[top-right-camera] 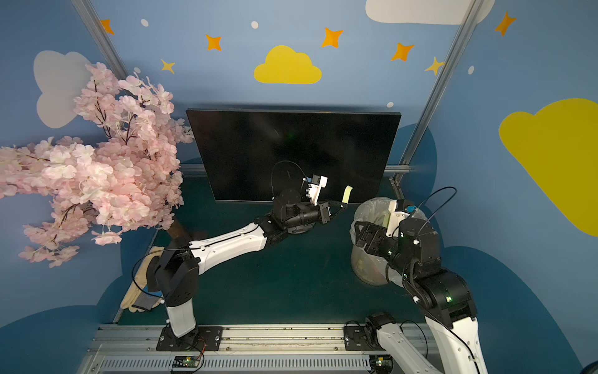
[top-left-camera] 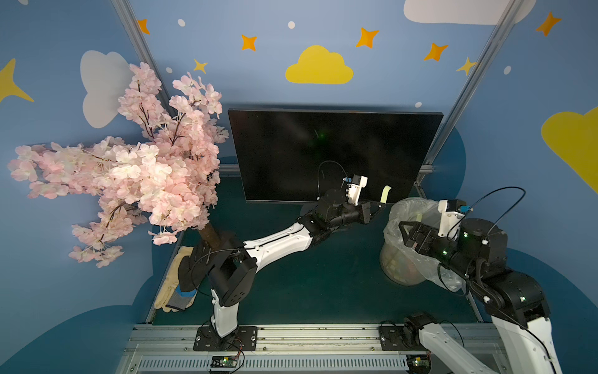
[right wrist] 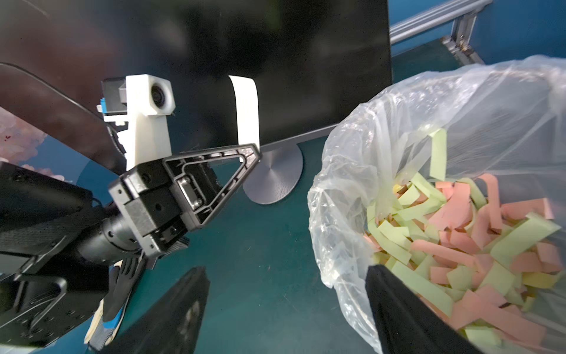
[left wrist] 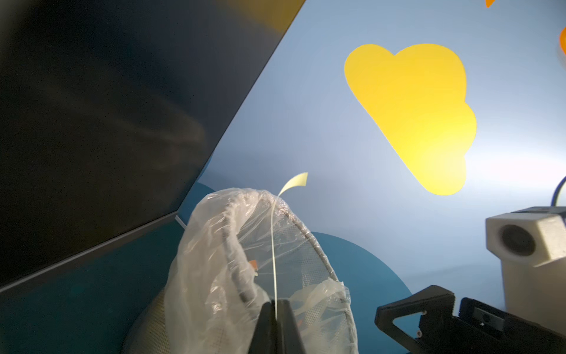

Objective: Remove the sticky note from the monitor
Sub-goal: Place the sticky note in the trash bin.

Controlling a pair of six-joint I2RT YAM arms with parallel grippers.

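Right gripper (top-left-camera: 407,233) — jaws spread wide — hangs over the plastic-lined bin (top-left-camera: 393,223) of paper strips. Left gripper (top-left-camera: 382,205) is clamped on the pale sticky note (top-left-camera: 385,193) — upright, clear of the monitor (top-left-camera: 333,152), near its lower corner beside the bin.

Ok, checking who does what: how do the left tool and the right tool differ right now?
The left tool is shut on the pale sticky note; the right tool stands open and empty. The left tool sits by the monitor's lower edge; the right tool hangs at the lined bin. Both are black and triangular.
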